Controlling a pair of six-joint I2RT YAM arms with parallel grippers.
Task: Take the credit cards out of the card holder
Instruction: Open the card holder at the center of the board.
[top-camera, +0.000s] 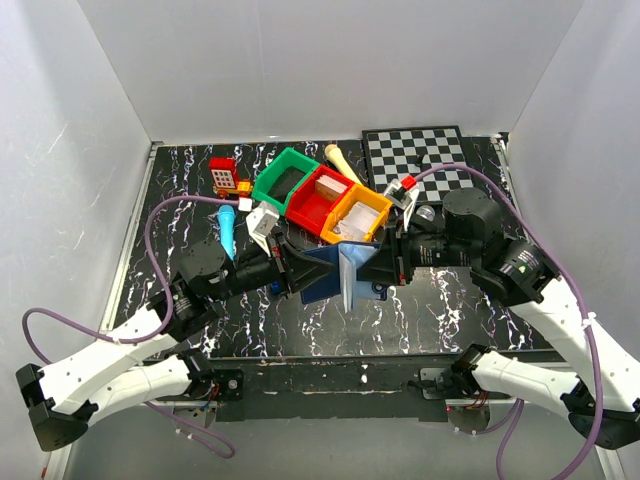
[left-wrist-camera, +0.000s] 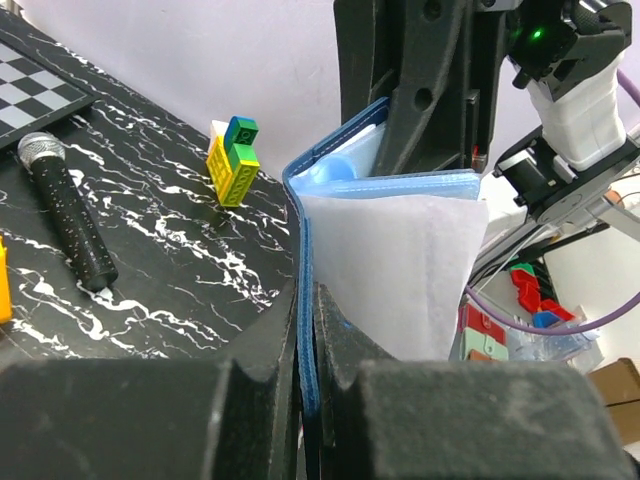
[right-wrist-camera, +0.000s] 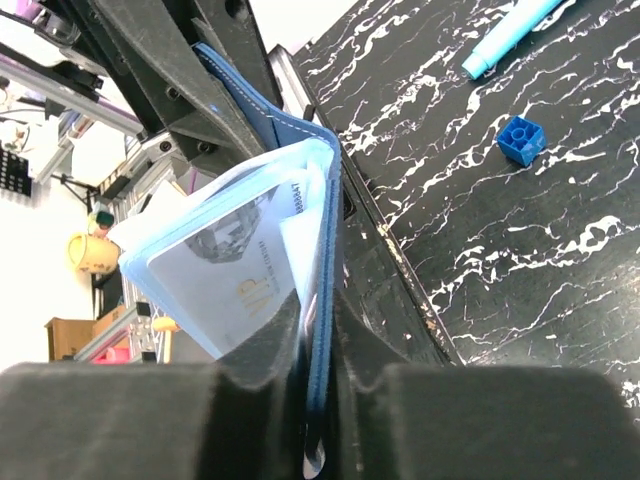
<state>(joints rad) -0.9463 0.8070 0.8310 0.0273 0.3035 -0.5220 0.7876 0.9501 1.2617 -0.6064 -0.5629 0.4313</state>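
Note:
The card holder (top-camera: 340, 268) hangs open above the middle of the table, navy outside, with pale panels facing the camera. My left gripper (top-camera: 298, 270) is shut on its left cover; in the left wrist view the jaws pinch the navy edge (left-wrist-camera: 305, 340) beside a pale inner panel (left-wrist-camera: 395, 270). My right gripper (top-camera: 388, 264) is shut on the other cover, its jaws squeezing the blue edge (right-wrist-camera: 322, 330). A white credit card (right-wrist-camera: 225, 275) with gold lettering sits inside a clear sleeve, just left of that edge.
Green (top-camera: 284, 181), red (top-camera: 318, 201) and orange (top-camera: 358, 216) bins stand behind the holder, with a checkerboard (top-camera: 420, 155) at the back right. A teal toy microphone, a small blue cube (right-wrist-camera: 520, 138), a microphone (left-wrist-camera: 70, 215) and a yellow-green block (left-wrist-camera: 233, 160) lie on the table.

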